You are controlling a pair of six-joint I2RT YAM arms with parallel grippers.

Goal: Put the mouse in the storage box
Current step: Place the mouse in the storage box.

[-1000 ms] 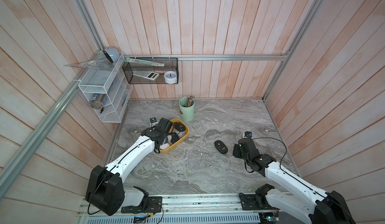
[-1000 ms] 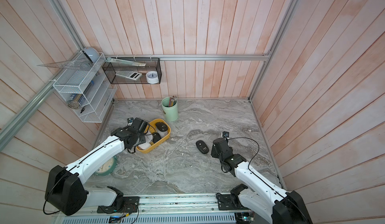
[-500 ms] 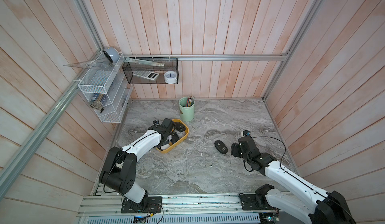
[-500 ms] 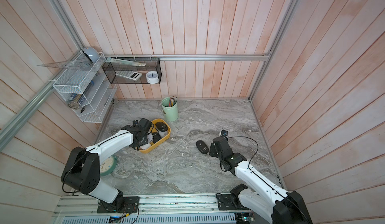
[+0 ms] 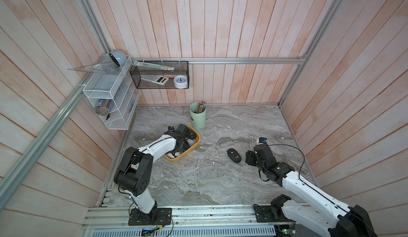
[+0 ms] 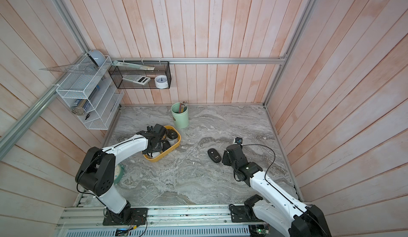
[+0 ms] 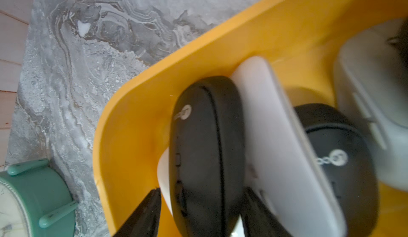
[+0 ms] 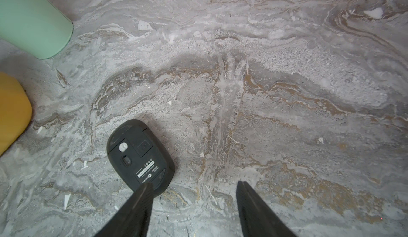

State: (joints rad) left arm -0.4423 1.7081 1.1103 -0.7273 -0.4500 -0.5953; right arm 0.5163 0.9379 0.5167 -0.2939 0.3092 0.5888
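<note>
The yellow storage box sits left of centre on the marble table. My left gripper reaches into it and is open. A black mouse stands on edge between the jaws, with a gap showing at one finger. It leans on a white mouse, beside another black mouse. A further black mouse lies belly-up on the table. My right gripper is open just right of it, one fingertip at its end.
A green pen cup stands behind the box. A green alarm clock lies at the box's near-left side, by the left arm. A black mesh basket and a white wire rack hang on the walls.
My left jaws have opened off the black mouse inside the box, and the left gripper has come down. The right gripper has crept slightly toward the mouse on the table.
</note>
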